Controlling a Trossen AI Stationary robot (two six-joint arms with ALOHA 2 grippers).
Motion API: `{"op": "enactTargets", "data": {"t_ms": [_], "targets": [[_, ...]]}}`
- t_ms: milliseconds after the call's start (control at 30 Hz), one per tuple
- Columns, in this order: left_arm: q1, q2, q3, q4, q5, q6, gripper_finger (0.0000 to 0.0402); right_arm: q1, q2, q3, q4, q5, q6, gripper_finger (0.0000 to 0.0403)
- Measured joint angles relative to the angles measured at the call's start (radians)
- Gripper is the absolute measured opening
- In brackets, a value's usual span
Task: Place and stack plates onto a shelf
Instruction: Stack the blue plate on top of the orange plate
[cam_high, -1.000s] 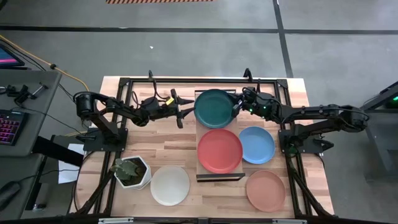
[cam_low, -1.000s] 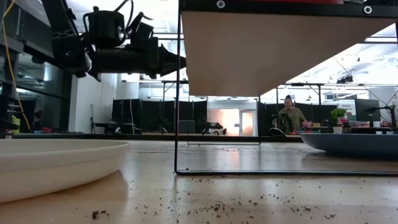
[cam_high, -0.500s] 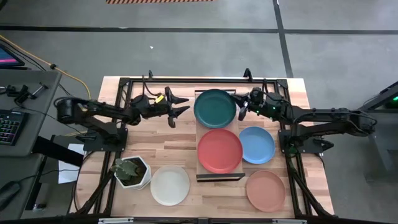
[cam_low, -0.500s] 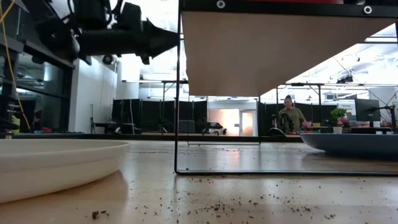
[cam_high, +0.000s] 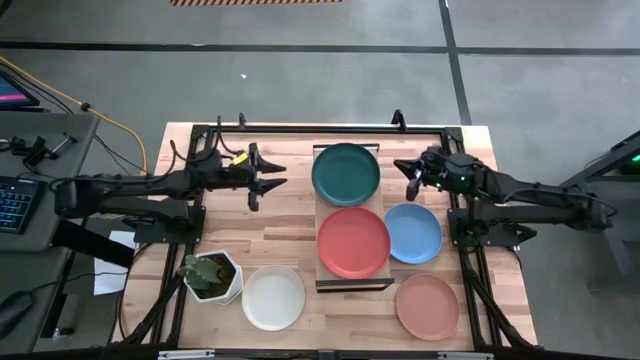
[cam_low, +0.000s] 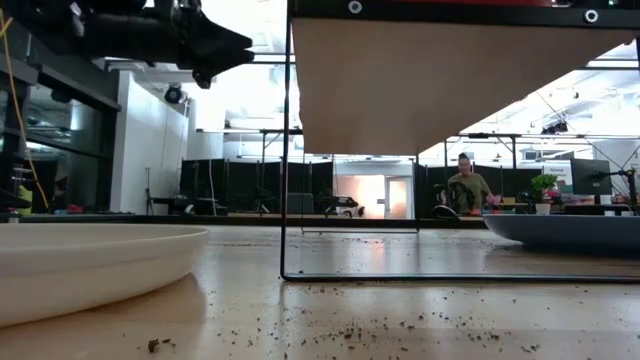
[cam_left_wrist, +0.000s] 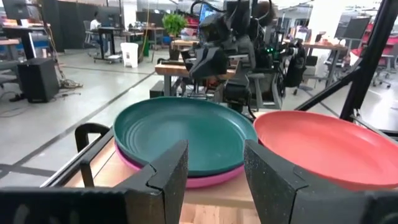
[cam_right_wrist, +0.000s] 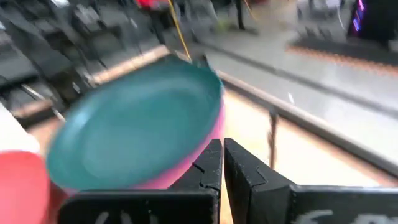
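Note:
A dark teal plate (cam_high: 346, 172) lies on a magenta pink plate (cam_left_wrist: 200, 182), stacked on the far end of the shelf (cam_high: 352, 284). The coral red plate (cam_high: 353, 241) sits on the shelf's near end. On the tabletop rest the light blue plate (cam_high: 413, 232), the salmon tan plate (cam_high: 427, 306) and the white plate (cam_high: 273, 297). My left gripper (cam_high: 270, 182) hangs open and empty, left of the shelf, above the table. My right gripper (cam_high: 408, 177) is shut and empty, just right of the teal plate. The left wrist view looks across the teal plate (cam_left_wrist: 186, 134) and the coral plate (cam_left_wrist: 323, 146).
A white hexagonal plant pot (cam_high: 212, 276) stands near the white plate. Dark frame bars (cam_high: 300, 128) run round the table's edges. Bare wood lies between my left gripper and the shelf. In the low view the shelf's underside (cam_low: 420, 80) hangs over the table and a person stands far off.
My left gripper has drawn back from the teal plate's left rim toward the table's left edge, staying open and rising a little. My right gripper has pulled away from the teal plate's right rim toward the table's right edge. The plates have stayed put.

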Motion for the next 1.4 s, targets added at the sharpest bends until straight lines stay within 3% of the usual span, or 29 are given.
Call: {"op": "enactTargets", "data": {"t_ms": [233,533,733,1400], "targets": [[0.0,-0.01,0.0,-0.015,0.0,-0.001,0.0145,0.0,0.026,-0.027,-0.205,0.029,0.211,0.0],[0.0,-0.01,0.0,-0.015,-0.001,-0.001,0.0145,0.0,0.106,-0.035,-0.434,-0.169,0.34,0.0],[0.0,-0.01,0.0,-0.013,-0.001,-0.001,0.0145,0.0,0.183,-0.035,-0.511,-0.287,0.304,0.0],[0.0,-0.009,0.0,-0.006,-0.002,-0.001,0.0145,-0.003,0.444,-0.035,-0.488,-0.235,0.292,0.0001]]}}
